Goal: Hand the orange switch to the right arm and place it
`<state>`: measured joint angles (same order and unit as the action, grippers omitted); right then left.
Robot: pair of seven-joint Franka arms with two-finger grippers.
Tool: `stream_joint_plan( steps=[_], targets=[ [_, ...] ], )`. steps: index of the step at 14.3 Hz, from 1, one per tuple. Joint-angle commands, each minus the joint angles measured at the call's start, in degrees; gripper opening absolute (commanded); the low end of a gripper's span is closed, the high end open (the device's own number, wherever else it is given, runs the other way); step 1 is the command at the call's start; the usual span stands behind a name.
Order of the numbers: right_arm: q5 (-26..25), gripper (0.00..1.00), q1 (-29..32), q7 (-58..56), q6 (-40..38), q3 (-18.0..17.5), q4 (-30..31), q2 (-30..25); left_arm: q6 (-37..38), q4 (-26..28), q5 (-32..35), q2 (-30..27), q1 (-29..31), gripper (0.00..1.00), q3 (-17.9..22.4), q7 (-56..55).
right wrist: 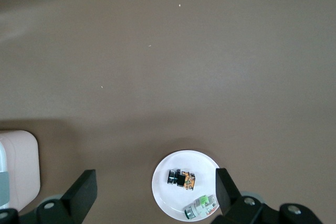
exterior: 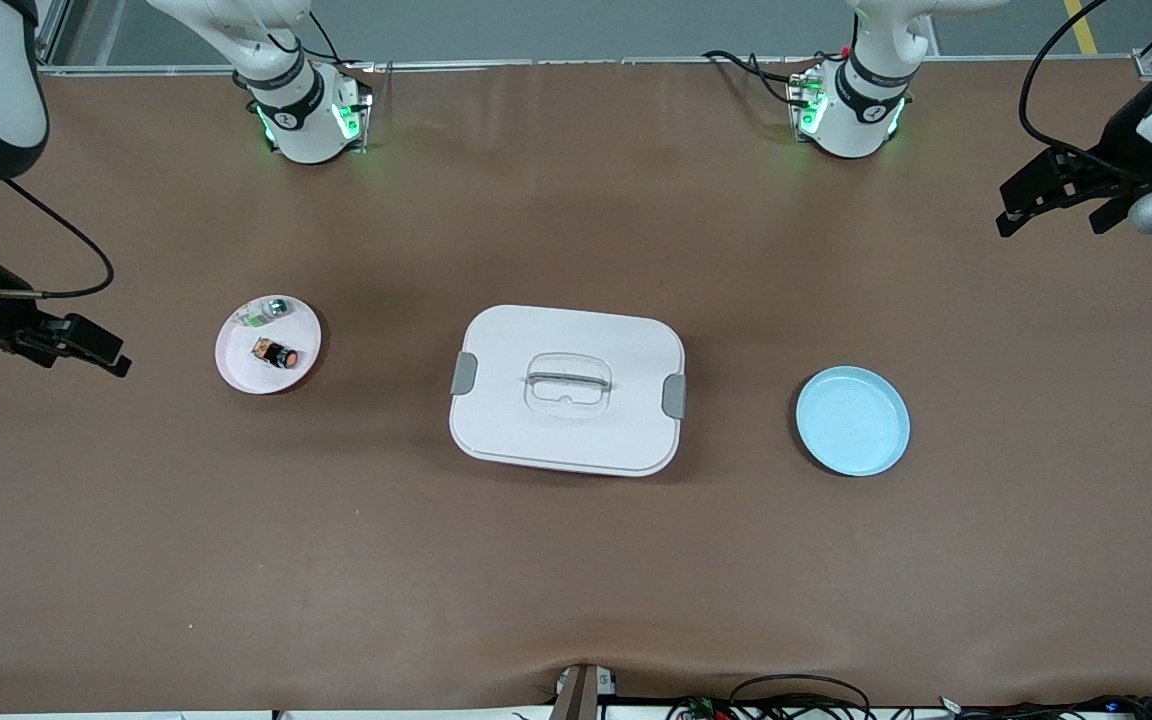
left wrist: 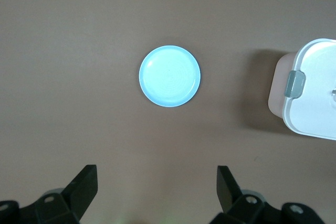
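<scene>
The orange switch (exterior: 276, 353), a tiny black cylinder with orange marks, lies on its side on a small white plate (exterior: 236, 368) toward the right arm's end of the table. In the right wrist view the switch (right wrist: 181, 179) lies on the plate (right wrist: 168, 196). My right gripper (exterior: 86, 345) is open and empty, up in the air beside that plate; its jaws (right wrist: 155, 182) stand wide apart. My left gripper (exterior: 1046, 210) is open and empty, high over the left arm's end of the table, and shows wide open in its wrist view (left wrist: 156, 174).
A whitish-clear part with green and silver (exterior: 271, 310) shares the white plate (right wrist: 201, 206). A white lidded box (exterior: 567, 390) stands mid-table. An empty light-blue plate (exterior: 852, 420) lies toward the left arm's end (left wrist: 169, 76).
</scene>
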<state>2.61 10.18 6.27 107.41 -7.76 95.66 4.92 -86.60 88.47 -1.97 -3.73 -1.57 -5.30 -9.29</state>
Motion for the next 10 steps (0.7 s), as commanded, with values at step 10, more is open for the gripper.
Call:
stream_joint_plan(
  steps=[10],
  targets=[
    [0.38, 1.00, 0.36, -0.46, -6.86, -0.42, -9.88, 1.94, 1.08, -1.11, 0.66, 0.13, -0.01, 1.00, 1.25, -0.38]
  ],
)
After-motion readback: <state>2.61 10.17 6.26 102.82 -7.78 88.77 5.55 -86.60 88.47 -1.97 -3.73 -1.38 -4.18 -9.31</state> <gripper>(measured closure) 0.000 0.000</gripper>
